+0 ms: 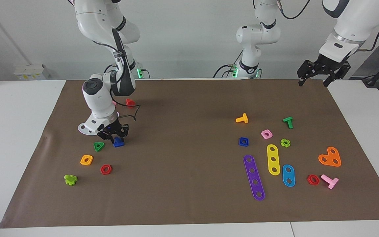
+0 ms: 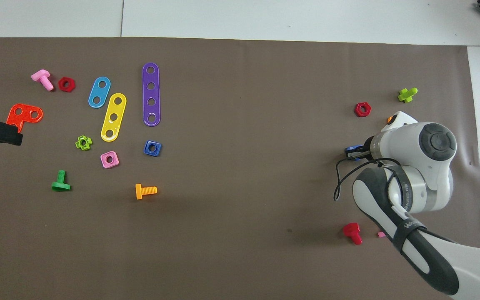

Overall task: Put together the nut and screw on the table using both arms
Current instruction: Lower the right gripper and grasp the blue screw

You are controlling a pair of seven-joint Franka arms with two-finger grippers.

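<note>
The dark-blue screw (image 1: 119, 143) lies on the brown mat of the table (image 1: 183, 184) toward the right arm's end; only a sliver of the screw (image 2: 350, 148) shows in the overhead view. My right gripper (image 1: 115, 138) is down on it, fingers drawn in against its head, the screw still resting on the mat. The dark-blue square nut (image 1: 243, 141) (image 2: 152, 148) lies flat toward the left arm's end. My left gripper (image 1: 312, 84) hangs open and empty over the mat's corner near its base, waiting.
A green triangular nut (image 1: 98, 146), orange square nut (image 1: 86, 160), red hex nut (image 1: 106, 169) and red bolt (image 1: 130, 103) lie around the right gripper. Beside the blue nut lie a pink nut (image 1: 266, 134), orange bolt (image 1: 242, 118) and purple strip (image 1: 254, 177).
</note>
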